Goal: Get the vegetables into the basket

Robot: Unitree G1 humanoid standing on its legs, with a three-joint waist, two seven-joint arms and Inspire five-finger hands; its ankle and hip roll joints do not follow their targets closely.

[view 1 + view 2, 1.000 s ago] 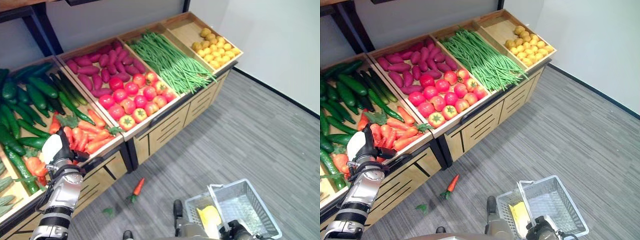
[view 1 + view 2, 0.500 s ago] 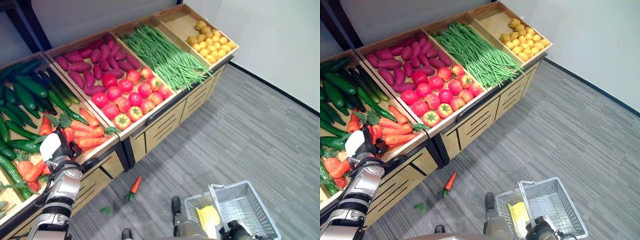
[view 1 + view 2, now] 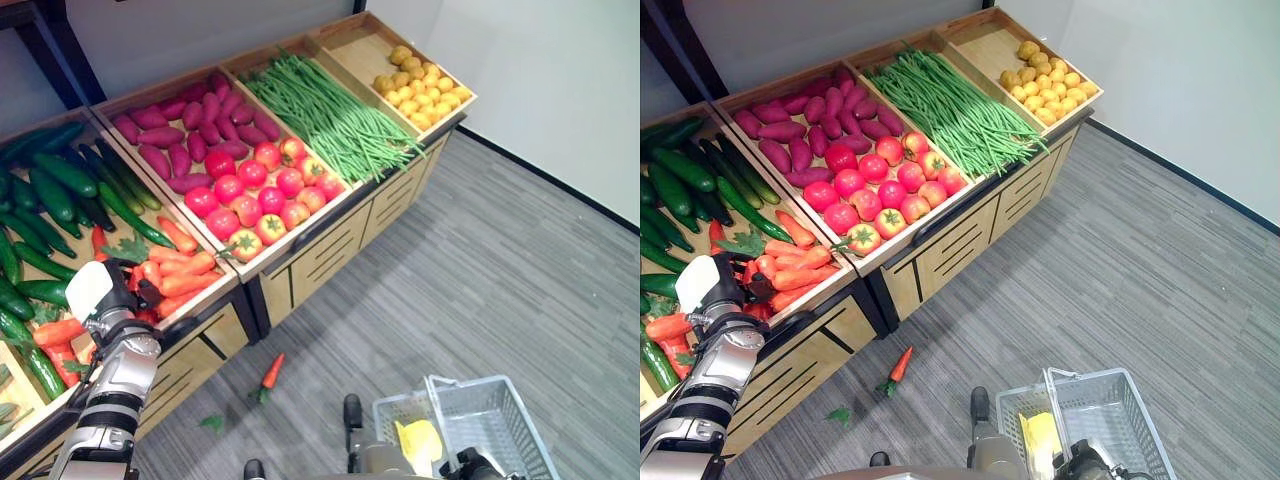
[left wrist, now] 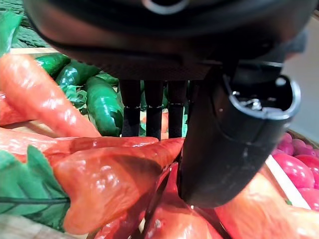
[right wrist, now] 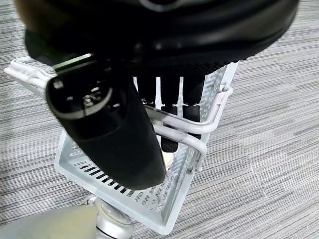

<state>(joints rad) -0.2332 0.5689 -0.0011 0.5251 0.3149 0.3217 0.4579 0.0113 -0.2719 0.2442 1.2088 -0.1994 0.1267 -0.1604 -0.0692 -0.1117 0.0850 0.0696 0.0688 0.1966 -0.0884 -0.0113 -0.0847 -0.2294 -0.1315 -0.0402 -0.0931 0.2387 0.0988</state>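
My left hand (image 3: 103,297) rests in the carrot pile (image 3: 177,271) at the front of the wooden bin (image 3: 843,272). In the left wrist view its thumb (image 4: 234,139) presses the near side of an orange carrot (image 4: 107,172) while its fingers (image 4: 152,107) reach down behind it, pinching it. My right hand (image 5: 164,30) is curled round the white handle (image 5: 185,132) of the grey plastic basket (image 3: 523,402), held low over the floor. A yellow item (image 3: 419,437) lies inside the basket.
One carrot (image 3: 272,372) and a green leaf (image 3: 214,423) lie on the grey floor before the stand. Cucumbers (image 3: 50,195), purple sweet potatoes (image 3: 175,140), tomatoes (image 3: 255,190), green beans (image 3: 335,115) and yellow potatoes (image 3: 425,85) fill the other bins.
The views have shifted with the camera. My left hand stays in the carrots, now slightly further left among them. The basket hangs a little lower in view.
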